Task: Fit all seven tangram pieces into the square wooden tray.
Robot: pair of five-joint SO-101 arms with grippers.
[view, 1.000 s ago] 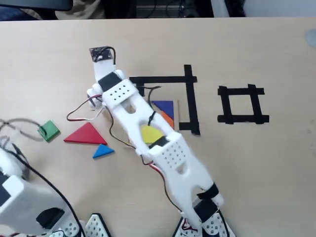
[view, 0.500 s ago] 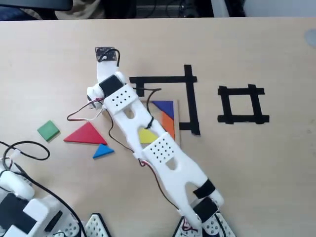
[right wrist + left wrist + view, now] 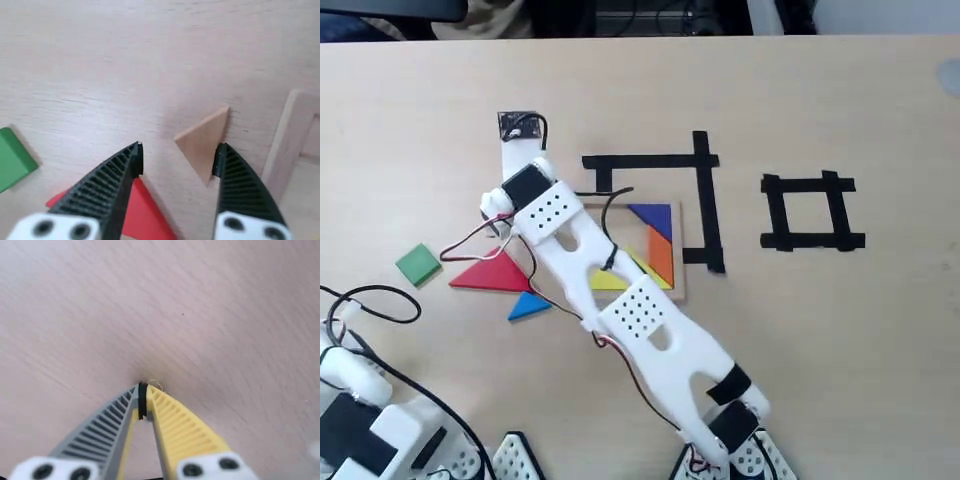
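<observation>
— Which step is this?
— Grasping the pale wooden triangle (image 3: 205,137): it lies flat on the worktop (image 3: 100,50) between the right gripper (image 3: 179,147) and its spread jaws, with the square wooden tray (image 3: 287,135) just beside.
— Next?
— Probably lower, pinch, carry it trayward. The left gripper (image 3: 142,390) is closed and empty.

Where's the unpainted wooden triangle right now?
The wooden triangle lies flat on the table; the right wrist view shows it inside the open right claw, just outside the tray, near the red triangle.

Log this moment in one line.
right gripper: open, astride tan triangle beside tray | left gripper: shut, over table | loose: green square, red triangle, small blue triangle
</observation>
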